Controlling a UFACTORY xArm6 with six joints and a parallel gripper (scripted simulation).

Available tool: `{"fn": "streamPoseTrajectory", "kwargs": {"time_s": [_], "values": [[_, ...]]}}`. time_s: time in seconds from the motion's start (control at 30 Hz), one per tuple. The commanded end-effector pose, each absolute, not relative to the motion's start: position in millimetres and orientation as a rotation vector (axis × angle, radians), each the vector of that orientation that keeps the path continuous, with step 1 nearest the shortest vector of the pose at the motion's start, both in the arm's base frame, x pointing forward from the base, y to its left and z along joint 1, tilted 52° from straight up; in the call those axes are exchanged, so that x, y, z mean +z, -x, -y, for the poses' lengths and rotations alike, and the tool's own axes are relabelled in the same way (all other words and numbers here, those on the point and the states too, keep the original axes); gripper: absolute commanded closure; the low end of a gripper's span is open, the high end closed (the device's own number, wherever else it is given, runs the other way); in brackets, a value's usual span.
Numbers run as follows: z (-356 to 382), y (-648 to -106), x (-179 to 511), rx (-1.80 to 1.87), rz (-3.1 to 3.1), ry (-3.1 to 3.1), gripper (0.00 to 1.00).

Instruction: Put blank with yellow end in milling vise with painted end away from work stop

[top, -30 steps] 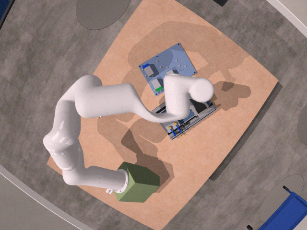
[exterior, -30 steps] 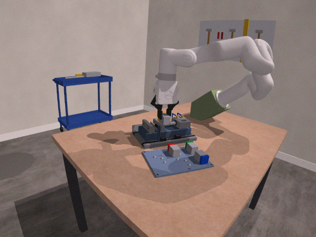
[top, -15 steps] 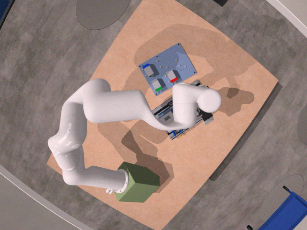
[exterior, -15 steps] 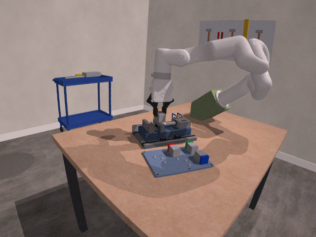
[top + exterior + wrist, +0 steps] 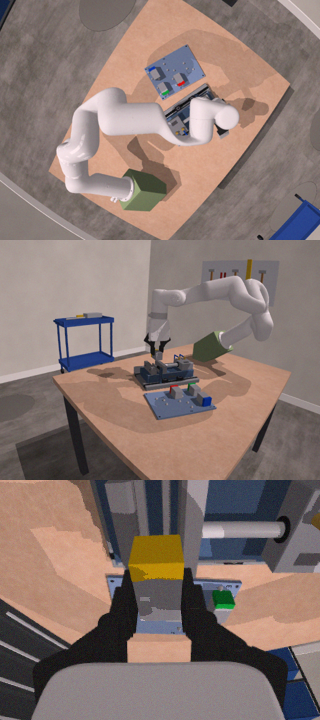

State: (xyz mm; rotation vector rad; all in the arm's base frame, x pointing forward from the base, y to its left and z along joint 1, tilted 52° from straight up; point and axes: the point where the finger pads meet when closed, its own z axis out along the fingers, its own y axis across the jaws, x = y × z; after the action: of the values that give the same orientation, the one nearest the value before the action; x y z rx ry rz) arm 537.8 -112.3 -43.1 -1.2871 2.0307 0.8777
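I have the claw [image 5: 157, 597] clamped across the yellow-ended blank [image 5: 159, 587], hanging above the vise [image 5: 165, 371]. The slot between the jaws lies directly below; the blank's long axis seems parallel to them, though I can't confirm.

Count: 4 blanks total. 3 on the infeed plate [image 5: 168, 411]: red-end blank [image 5: 176, 391], green-end blank [image 5: 193, 389], blue-end blank [image 5: 204, 398]. 1 yellow-end blank [image 5: 157, 579] up between the fingers of the single gripper [image 5: 159, 611]. 1 arm [image 5: 124, 116], 1 vise [image 5: 165, 373], 1 table [image 5: 232, 420], 1 blue cart [image 5: 67, 322].
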Motion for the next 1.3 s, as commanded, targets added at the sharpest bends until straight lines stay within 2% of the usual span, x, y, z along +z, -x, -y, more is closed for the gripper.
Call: {"fn": "streamPoseTrajectory", "kwargs": {"time_s": [0.0, 0.2, 1.27], "values": [[120.6, -533.5, -52.7, 0.876, -2.034, 1.283, 1.0], [132.8, -526.2, -70.4, 0.876, -2.034, 1.283, 1.0], [125.4, -530.7, -59.4, 0.876, -2.034, 1.283, 1.0]]}}
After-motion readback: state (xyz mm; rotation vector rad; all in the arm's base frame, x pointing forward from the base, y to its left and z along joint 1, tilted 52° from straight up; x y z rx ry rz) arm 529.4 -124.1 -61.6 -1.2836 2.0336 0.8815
